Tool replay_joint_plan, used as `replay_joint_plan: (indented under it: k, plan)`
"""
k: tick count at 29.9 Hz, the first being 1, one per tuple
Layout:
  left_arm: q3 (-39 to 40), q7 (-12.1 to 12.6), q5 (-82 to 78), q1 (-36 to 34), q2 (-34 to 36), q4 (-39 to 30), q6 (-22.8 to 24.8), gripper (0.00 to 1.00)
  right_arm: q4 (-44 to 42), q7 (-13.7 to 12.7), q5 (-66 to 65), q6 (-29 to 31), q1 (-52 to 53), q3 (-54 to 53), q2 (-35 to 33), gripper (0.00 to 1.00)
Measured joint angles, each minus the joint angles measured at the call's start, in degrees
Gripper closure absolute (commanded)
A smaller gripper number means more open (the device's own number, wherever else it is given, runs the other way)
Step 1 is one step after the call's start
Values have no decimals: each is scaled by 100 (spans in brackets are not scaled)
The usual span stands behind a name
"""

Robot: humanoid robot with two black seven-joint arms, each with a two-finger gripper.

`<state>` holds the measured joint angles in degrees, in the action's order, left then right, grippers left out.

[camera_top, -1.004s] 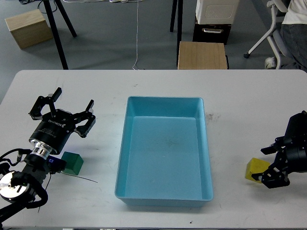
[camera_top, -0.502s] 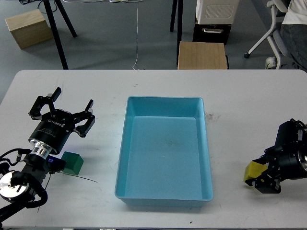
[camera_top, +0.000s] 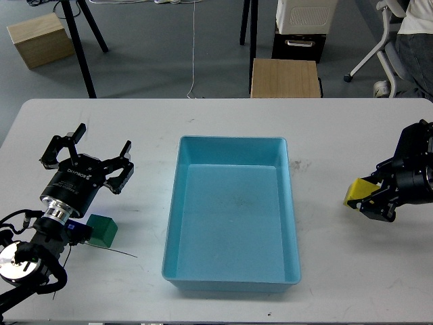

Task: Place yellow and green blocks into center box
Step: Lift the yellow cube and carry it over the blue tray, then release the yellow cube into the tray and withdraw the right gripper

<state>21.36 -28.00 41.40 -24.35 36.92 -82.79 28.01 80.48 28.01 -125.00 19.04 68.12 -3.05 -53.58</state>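
Note:
The light blue tray (camera_top: 232, 274) lies in the middle of the white table, with nothing in it. The dark green block (camera_top: 102, 230) rests on the table left of the tray, just beside my left arm. My left gripper (camera_top: 86, 153) is open and empty, above and beyond the green block. My right gripper (camera_top: 366, 198) is shut on the yellow block (camera_top: 358, 191) and holds it above the table, right of the tray.
A thin dark wire (camera_top: 111, 252) lies on the table near the green block. Beyond the table's far edge stand a wooden box (camera_top: 285, 78), another wooden box (camera_top: 40, 39), black stand legs (camera_top: 80, 47) and an office chair (camera_top: 385, 40).
My right gripper has closed on the yellow block and lifted it up off the table. The left arm and green block have not moved.

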Motion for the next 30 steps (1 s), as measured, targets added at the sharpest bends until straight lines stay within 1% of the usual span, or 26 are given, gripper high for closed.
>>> replay_joint_plan:
  k: [3,7,10,14,20,27,30]
  plan:
    - [0,0,0,-3,5,0,0,0,-12,0,0,-27,587,-2,275,95]
    - [0,0,0,-8,12,0,0,0,4,0,1,-32,1138,45,825,95]
    - [0,0,0,-8,25,0,0,0,15,0,1,-30,1440,356,1240,95]
    - [14,0,0,-8,41,0,0,0,39,-1,2,-30,1750,1042,1805,95]
    - [124,0,0,-8,44,0,0,0,-4,-1,1,-23,1758,1651,2526,95]
    - [208,0,6,-17,44,0,-1,0,-229,-1,0,-6,1640,1855,3135,94]
    - [226,0,8,-29,44,-1,-1,0,-392,-1,0,-5,1526,1863,3396,92]
